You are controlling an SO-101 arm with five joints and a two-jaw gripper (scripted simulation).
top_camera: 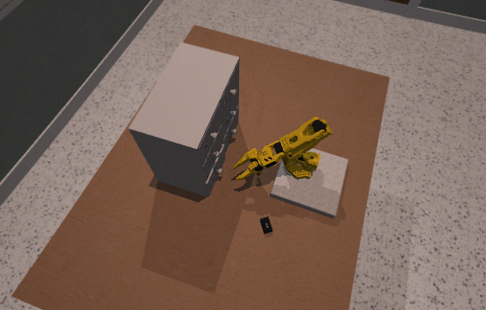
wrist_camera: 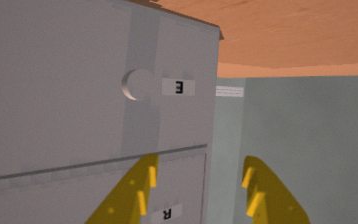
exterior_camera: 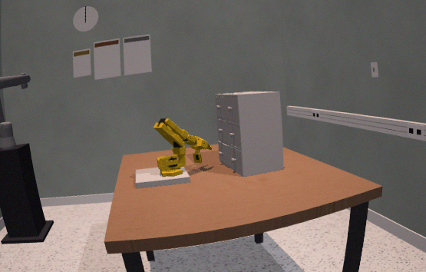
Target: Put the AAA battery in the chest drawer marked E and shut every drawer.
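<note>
The grey chest stands upright. Its drawer marked E is in the bottom row, at the end farthest from the exterior camera, and looks shut. Its round knob stands out beside the E label. The wrist view shows the chest upside down. My gripper is partly open and empty, a short way in front of the chest's drawer side and low over the table. In the wrist view, knob E is beyond and to the left of the fingertips. I cannot make out the AAA battery in any view.
A small black box-like thing with pale dots lies on the brown table. The arm's pale base plate is across from the chest. Another drawer, marked R, adjoins drawer E.
</note>
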